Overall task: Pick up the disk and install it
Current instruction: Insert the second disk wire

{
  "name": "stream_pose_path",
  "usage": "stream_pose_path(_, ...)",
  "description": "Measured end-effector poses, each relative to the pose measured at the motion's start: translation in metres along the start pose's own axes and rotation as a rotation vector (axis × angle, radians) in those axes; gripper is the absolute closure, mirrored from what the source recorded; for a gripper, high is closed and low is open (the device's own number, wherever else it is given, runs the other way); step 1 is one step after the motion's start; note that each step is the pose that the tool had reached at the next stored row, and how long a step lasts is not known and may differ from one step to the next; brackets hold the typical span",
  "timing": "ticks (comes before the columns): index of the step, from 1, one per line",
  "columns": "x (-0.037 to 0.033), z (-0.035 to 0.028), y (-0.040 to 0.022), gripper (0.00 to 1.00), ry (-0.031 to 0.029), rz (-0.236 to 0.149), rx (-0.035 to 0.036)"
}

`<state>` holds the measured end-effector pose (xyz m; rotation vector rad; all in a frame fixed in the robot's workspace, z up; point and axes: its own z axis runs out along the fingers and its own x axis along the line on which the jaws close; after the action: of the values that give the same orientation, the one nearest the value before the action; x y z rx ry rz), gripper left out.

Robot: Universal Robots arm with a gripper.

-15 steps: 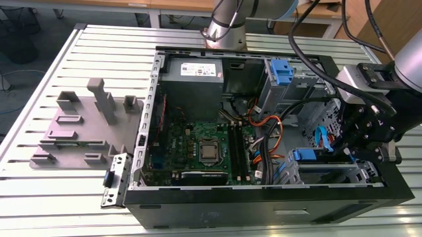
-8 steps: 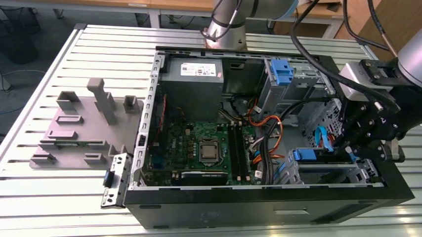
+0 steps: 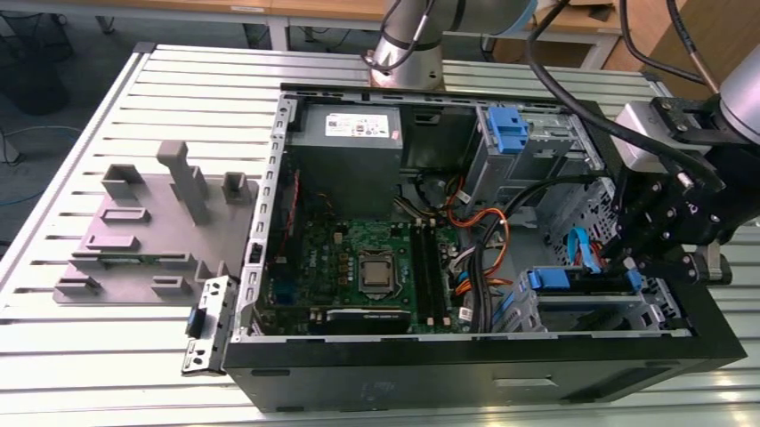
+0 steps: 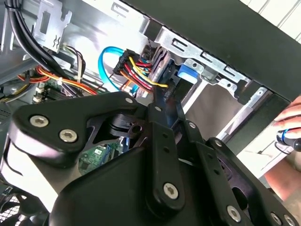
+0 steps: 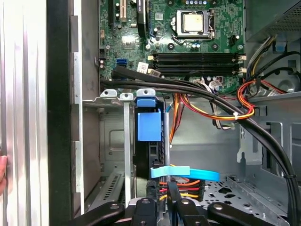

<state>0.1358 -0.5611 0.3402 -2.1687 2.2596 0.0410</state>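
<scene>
Looking into the computer case [image 3: 475, 374], you see the disk [image 5: 149, 141] standing upright in the drive cage [image 5: 117, 141], just ahead of your claw [image 5: 162, 207]; whether it's wide or narrow, you can't tell.

Arm reaching steeply downward, black hand [image 3: 647, 258] low, wrist bent, fingers' state hidden

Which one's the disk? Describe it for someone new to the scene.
Find the open black PC case on the slatted table. In its drive cage at the exterior view's lower right, the disk stands on edge with a blue tab. The bare blue bracket sits farther back, toward the power supply.
</scene>
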Motion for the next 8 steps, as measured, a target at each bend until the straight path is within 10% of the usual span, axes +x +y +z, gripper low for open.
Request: stream_pose_path(8,-0.0011,0.0026,-0.0035,0.76,-0.0051,0.000,-0.0002)
